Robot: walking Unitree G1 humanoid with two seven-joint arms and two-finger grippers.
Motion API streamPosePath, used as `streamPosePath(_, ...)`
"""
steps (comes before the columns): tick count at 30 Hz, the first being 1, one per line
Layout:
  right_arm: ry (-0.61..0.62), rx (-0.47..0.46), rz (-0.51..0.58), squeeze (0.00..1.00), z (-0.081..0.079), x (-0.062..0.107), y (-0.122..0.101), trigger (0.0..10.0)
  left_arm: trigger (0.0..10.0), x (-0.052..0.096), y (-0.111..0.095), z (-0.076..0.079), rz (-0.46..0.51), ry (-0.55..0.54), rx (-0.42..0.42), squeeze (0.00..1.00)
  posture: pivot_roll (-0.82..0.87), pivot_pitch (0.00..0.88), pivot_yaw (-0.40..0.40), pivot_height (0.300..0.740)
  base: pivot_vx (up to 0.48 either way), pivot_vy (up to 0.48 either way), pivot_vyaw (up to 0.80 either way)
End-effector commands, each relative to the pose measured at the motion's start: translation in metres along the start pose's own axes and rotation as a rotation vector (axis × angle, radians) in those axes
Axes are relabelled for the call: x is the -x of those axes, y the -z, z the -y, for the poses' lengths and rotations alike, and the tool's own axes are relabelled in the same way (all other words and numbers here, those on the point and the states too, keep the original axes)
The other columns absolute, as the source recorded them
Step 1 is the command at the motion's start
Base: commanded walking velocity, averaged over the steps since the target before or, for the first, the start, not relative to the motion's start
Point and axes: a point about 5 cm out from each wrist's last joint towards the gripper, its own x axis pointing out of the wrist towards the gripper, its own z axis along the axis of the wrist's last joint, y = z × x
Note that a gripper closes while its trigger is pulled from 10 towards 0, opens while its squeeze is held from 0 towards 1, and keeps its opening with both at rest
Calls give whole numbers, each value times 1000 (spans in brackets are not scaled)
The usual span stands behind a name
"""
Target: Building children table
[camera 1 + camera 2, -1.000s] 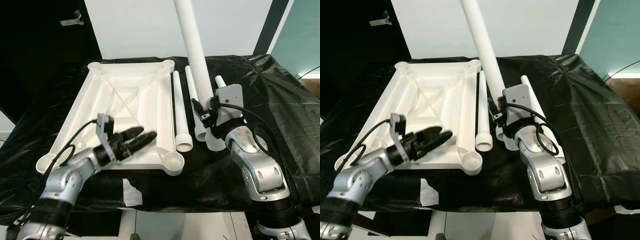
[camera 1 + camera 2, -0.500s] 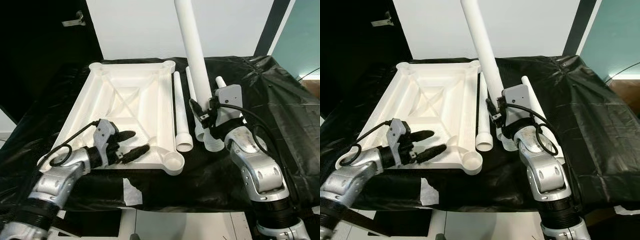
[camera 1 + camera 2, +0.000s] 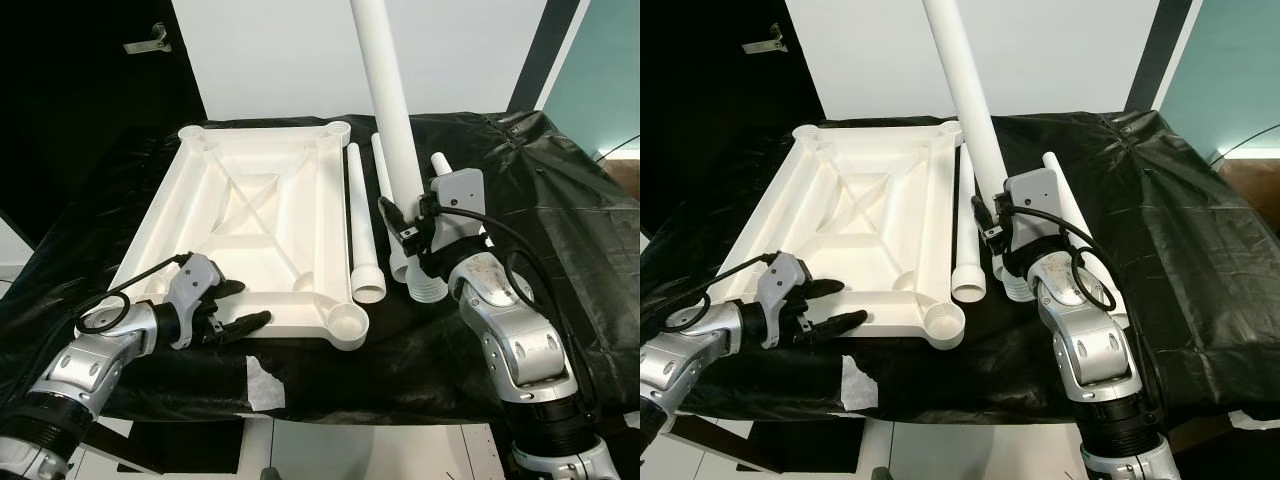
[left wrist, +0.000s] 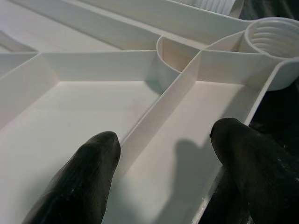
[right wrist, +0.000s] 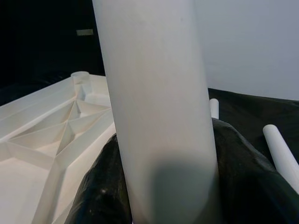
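Observation:
The white table top (image 3: 250,215) lies upside down on the black-covered table, with a threaded leg socket (image 3: 347,322) at its near right corner. My left gripper (image 3: 238,305) is open at the top's near edge, and its fingers (image 4: 79,182) straddle a rib just inside the rim. My right gripper (image 3: 408,238) is shut on a long white leg tube (image 3: 390,120), holding it nearly upright to the right of the top. The black fingers (image 5: 100,186) press the tube (image 5: 159,116) from both sides. Loose legs (image 3: 362,230) lie between the top and my right arm.
Black plastic sheeting (image 3: 560,200) covers the whole table and hangs over its edges. A white scrap (image 3: 262,380) shows at the front edge. A pale wall stands behind, and a dark door with a handle (image 3: 145,40) is at the back left.
My left gripper has drawn back from over the table top to its near rim and spread its fingers. The right arm and its tube have stayed still.

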Motion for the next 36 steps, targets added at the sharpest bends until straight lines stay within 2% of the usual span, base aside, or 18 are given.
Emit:
streamPosePath(1, 16, -4, 23, 0, 2, -1, -4, 10000, 10000, 6, 13, 33, -85, 587, 3, 0, -112, 0, 45, 740, 0, 0, 0)
streamPosePath(4, 16, -4, 23, 0, 2, -1, -4, 10000, 10000, 6, 16, 34, -101, 597, 2, 0, -112, 0, 44, 740, 0, 0, 0)
streamPosePath(5, 17, -1, 23, 0, 3, -2, -4, 10000, 10000, 0, 28, 39, -192, 611, -22, 0, -109, 0, 37, 740, 0, 0, 0)
streamPosePath(6, 17, -1, 23, 0, 3, -2, -4, 10000, 10000, 0, 28, 39, -192, 611, -22, 0, -109, 0, 37, 740, 0, 0, 0)
streamPosePath(7, 15, 1, 26, 0, 3, -3, -5, 10000, 10000, -7, 39, 42, -276, 600, -49, 0, -108, 0, 33, 740, 0, 0, 0)
streamPosePath(9, 14, 1, 27, 0, 3, -3, -5, 10000, 10000, -9, 41, 42, -290, 596, -54, 0, -108, 0, 33, 740, 0, 0, 0)
streamPosePath(10, 11, 3, 29, 0, 3, -4, -6, 10000, 8824, -14, 48, 46, -332, 602, -81, 0, -108, 0, 29, 740, 0, 0, 0)
streamPosePath(12, 10, 4, 30, 0, 2, -5, -7, 10000, 8824, -16, 51, 47, -347, 605, -93, 0, -108, 0, 29, 740, 0, 0, 0)
streamPosePath(13, 10, 5, 30, 0, 3, -5, -7, 10000, 6745, -17, 48, 51, -319, 623, -79, 0, -113, 0, 23, 740, 0, 0, 0)
streamPosePath(15, 10, 6, 30, 0, 3, -5, -7, 10000, 6745, -18, 45, 53, -297, 637, -70, 0, -113, 0, 23, 740, 0, 0, 0)
streamPosePath(16, 11, 7, 27, 0, 4, -5, -7, 10000, 10000, -18, 38, 54, -240, 649, -41, 0, -113, 0, 22, 740, 0, 0, 0)
streamPosePath(17, 11, 7, 27, 0, 4, -5, -7, 10000, 10000, -18, 38, 54, -240, 649, -41, 0, -113, 0, 22, 740, 0, 0, 0)
streamPosePath(19, 13, 8, 23, 0, 5, -4, -6, 10000, 10000, -16, 26, 53, -148, 659, -1, 0, -113, 0, 20, 740, 0, 0, 0)
streamPosePath(22, 14, 8, 19, 0, 5, -4, -5, 10000, 10000, -13, 18, 52, -90, 666, 20, 0, -110, 0, 19, 740, 0, 0, 0)
streamPosePath(24, 13, 9, 13, 0, 4, -4, -4, 10000, 10000, -10, 3, 49, 15, 681, 45, 0, -106, 0, 21, 740, 0, 0, 0)
streamPosePath(29, 13, 10, 11, 0, 3, -5, -3, 10000, 10000, -9, -9, 48, 101, 677, 56, 0, -104, 0, 23, 740, 0, 0, 0)
streamPosePath(32, 16, 10, 6, 0, 3, -5, -2, 10000, 10000, -5, -27, 42, 211, 652, 51, 0, -102, 0, 30, 740, 0, 0, 0)
streamPosePath(36, 17, 10, 4, 0, 2, -5, -1, 10000, 10000, -1, -30, 41, 227, 649, 54, 0, -103, 0, 33, 740, 0, 0, 0)
